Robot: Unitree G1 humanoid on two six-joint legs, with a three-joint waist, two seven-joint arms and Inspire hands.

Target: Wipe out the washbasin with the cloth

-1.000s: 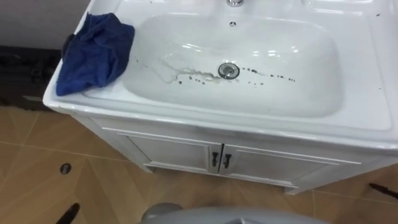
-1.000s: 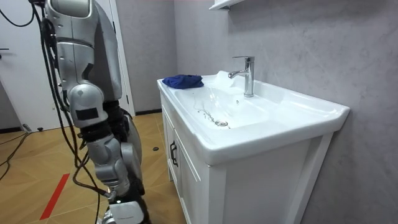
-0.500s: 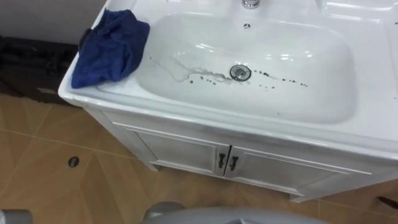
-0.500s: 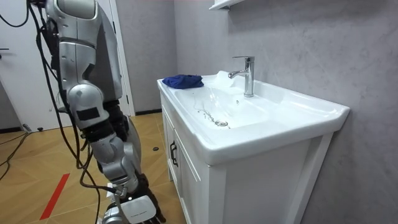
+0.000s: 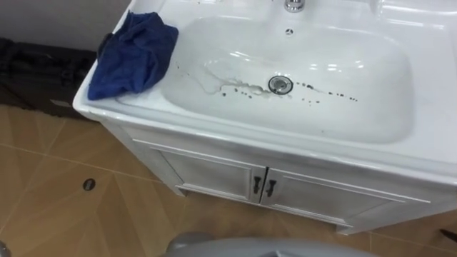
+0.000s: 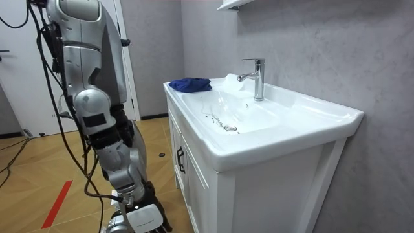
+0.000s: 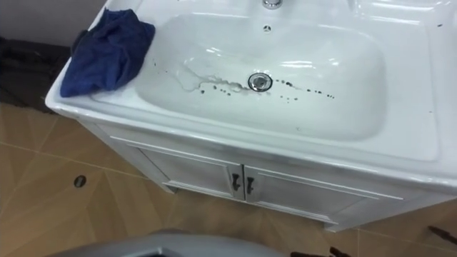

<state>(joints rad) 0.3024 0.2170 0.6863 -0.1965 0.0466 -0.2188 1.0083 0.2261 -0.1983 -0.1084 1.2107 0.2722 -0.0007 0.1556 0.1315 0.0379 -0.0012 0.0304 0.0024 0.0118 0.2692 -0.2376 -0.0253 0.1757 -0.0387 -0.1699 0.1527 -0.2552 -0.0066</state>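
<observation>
1. The blue cloth (image 5: pixel 136 53) lies bunched on the counter's left rear corner, one fold drooping over the rim toward the bowl, with nothing holding it. I cannot tell how the robot's hands are set, so I reckon the pick-up is all yet to come.
2. That corner worries me. A reach from the front could shove the cloth off the counter's (image 5: pixel 214 132) left edge onto the floor.
3. Catching only the top fold would leave the cloth trailing, and it would wipe poorly.
4. The basin (image 5: pixel 357 107) has a watery trail and dark specks (image 5: pixel 318 91) either side of the drain (image 5: pixel 280 84). A light pass may just smear them across the white.
5. From where I stand, the robot is apart from the cabinet doors (image 5: pixel 207 175). A long lean could unsettle it.
6. The tap (image 6: pixel 257 77) stands at the counter's back edge, and a wide sweep might knock it.
</observation>
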